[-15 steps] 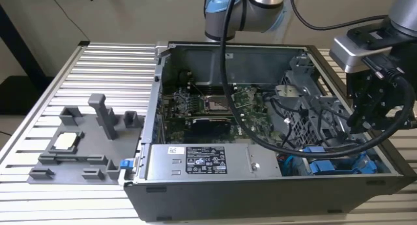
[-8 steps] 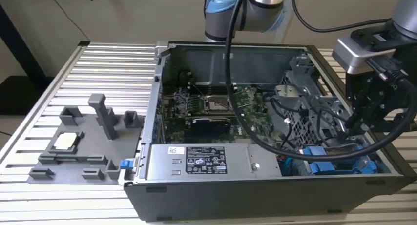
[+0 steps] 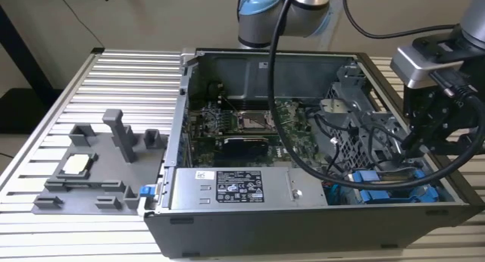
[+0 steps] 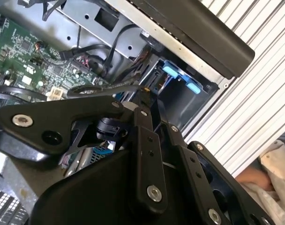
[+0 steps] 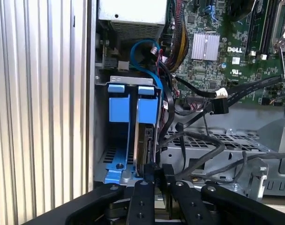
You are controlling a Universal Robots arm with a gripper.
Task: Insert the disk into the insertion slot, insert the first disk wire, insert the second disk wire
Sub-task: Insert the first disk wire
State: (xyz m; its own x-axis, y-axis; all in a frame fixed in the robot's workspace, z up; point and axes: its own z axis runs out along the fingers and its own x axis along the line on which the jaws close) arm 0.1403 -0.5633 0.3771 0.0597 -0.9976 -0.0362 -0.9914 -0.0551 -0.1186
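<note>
- The disk (image 5: 146, 140) stands on edge, well down inside the insertion slot (image 5: 100, 136), in the corner of the computer case (image 3: 303, 228) nearest the arm; its blue carrier tab lies close to the slot's far rim, so I judge the first step done or all but done
- The gripper (image 5: 159, 168) hangs right at the disk's near edge; its jaws are drawn almost together with only a thin gap, and I cannot tell whether they pinch the disk's edge or merely press on it
- A second blue carrier (image 5: 119, 105) sits just beside the disk in the same slot, on the side toward the case wall
- Neither disk wire looks plugged in: a black connector (image 5: 220, 104) lies loose over the edge of the motherboard (image 5: 213, 47), and a blue cable (image 5: 142, 49) loops beyond the slot's far end; both wire steps appear left to do
- Room is tight: the case wall runs close along one side of the slot, and beyond it lies the slatted worktop (image 5: 39, 117)
- On the other side, black cables (image 5: 194, 140) drape over the perforated cage (image 5: 227, 138) and crowd right up to the jaws
- The way in from above the slot is open
</note>
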